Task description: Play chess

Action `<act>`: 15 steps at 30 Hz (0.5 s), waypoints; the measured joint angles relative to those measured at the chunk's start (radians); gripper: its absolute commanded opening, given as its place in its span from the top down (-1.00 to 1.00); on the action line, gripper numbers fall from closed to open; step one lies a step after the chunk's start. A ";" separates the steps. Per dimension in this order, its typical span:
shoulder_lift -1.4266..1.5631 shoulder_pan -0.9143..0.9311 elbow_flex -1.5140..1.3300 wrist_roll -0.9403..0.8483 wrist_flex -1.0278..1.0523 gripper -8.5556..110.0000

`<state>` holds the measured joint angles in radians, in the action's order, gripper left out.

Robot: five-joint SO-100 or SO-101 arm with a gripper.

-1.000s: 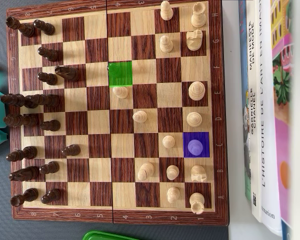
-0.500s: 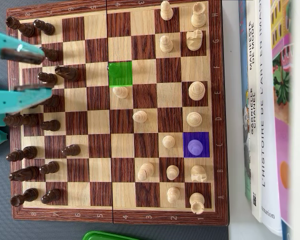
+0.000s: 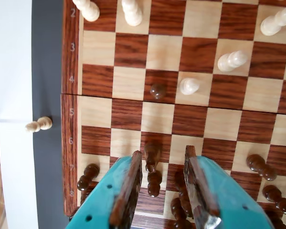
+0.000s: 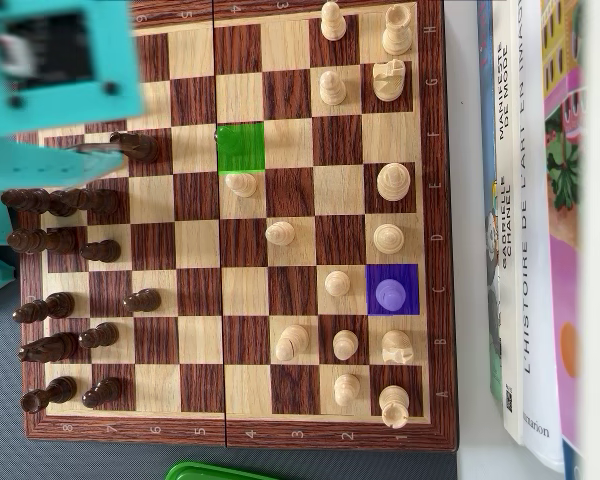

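The teal tool has swept in from nine o'clock and now hangs over the dark ranks at the ten o'clock corner of the chessboard in the overhead view, covering pieces that showed a moment ago. In the wrist view its jaws stand moderately apart and grip nothing, straddling a dark pawn. The green square holds a dark pawn; the lilac-tinted pawn sits untouched at four o'clock. A pick looks imminent.

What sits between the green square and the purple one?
Nothing: in the overhead view, the two dark squares on the diagonal from the green square to the purple square are bare.
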<state>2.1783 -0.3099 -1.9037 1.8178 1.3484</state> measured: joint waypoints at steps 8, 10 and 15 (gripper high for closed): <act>-0.169 -0.046 0.035 0.071 0.000 0.61; -0.215 -0.054 0.071 0.074 0.000 0.61; -0.344 -0.054 0.166 0.074 0.000 0.61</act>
<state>1.8346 -0.3636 -1.7380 1.8914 1.3484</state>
